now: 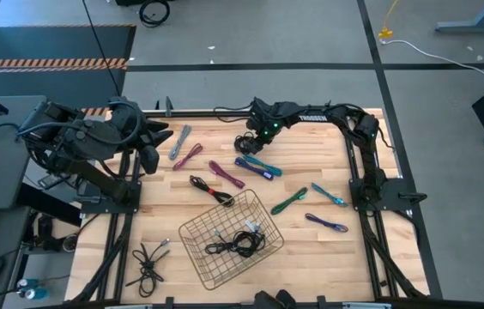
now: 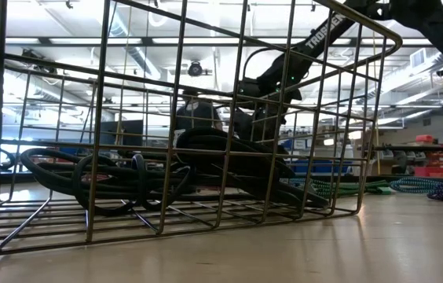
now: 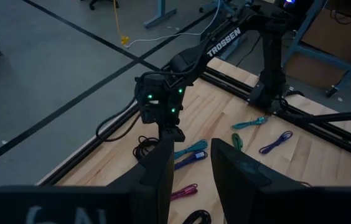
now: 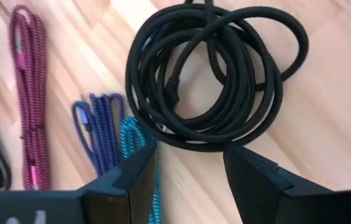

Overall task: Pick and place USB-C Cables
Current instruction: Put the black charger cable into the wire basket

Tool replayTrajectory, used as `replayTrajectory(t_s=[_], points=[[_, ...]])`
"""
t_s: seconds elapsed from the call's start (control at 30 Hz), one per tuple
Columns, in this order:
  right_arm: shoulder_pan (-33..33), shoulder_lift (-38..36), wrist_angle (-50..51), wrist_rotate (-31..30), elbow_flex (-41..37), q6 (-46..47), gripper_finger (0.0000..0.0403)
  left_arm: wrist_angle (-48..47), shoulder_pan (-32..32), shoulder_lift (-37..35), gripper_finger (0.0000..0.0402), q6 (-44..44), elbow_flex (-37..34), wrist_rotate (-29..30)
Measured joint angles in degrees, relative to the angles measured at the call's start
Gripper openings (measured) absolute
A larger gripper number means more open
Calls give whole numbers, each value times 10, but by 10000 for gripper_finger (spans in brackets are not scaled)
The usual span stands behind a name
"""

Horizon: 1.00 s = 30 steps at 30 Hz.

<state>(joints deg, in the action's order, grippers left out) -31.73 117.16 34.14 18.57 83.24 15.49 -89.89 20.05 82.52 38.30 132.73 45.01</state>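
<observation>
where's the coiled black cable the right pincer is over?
High view: the coiled black cable lies at the table's far edge, centre, under the open right pincer, just beyond the blue cable and teal cable.

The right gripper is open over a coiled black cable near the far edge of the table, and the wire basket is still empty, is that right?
Not quite. The right gripper is open over the coiled black cable, as the right wrist view shows, but the wire basket is not empty: the high view shows black cables already lying inside it.
</observation>
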Motion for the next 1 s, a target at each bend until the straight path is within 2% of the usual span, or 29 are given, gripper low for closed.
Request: replayTrajectory(t_s=[0.6, 0.83, 1.0], points=[[-12, 0, -14, -21, 0, 15, 188, 0, 0, 0, 112, 0, 0, 0], [-18, 0, -29, -11, 0, 32, 150, 0, 0, 0, 112, -1, 0, 0], [-18, 0, -55, 6, 0, 45, 143, 0, 0, 0, 112, -1, 0, 0]])
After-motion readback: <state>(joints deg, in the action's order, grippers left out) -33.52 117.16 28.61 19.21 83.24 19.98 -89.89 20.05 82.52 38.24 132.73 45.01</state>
